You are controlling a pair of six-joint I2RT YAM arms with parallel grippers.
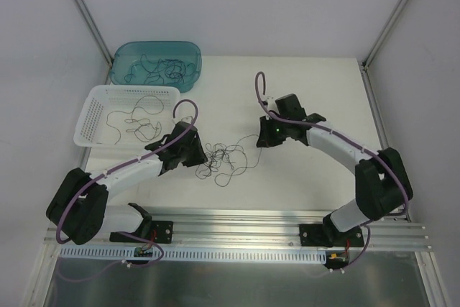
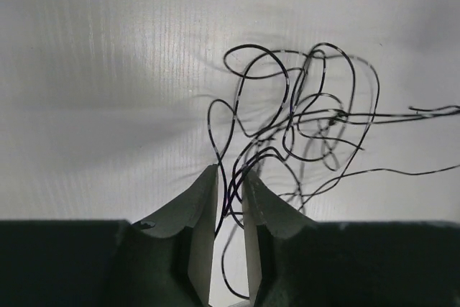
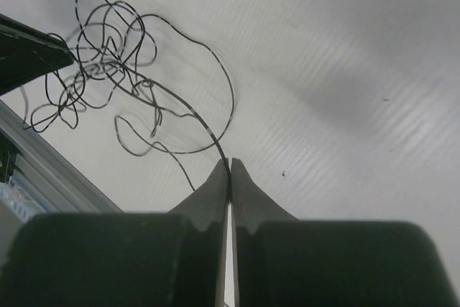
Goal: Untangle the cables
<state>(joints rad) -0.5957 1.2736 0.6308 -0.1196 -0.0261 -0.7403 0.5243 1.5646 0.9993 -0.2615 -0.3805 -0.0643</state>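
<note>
The cables (image 1: 224, 157) are lying tangled on the table (image 1: 316, 91). The right gripper (image 3: 230, 162) is pinching one strand; the left gripper (image 2: 230, 172) is gaping narrowly around others, so pulling is likely risking tighter knots.

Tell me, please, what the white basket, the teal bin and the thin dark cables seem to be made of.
The white basket looks like moulded plastic, opaque and matte; its walls are a grid of small holes. The teal bin is likely translucent plastic, smooth and slightly glossy. The cables seem to be hair-thin wire, perhaps dark-coated; they hold springy loops and glint in places.
</note>
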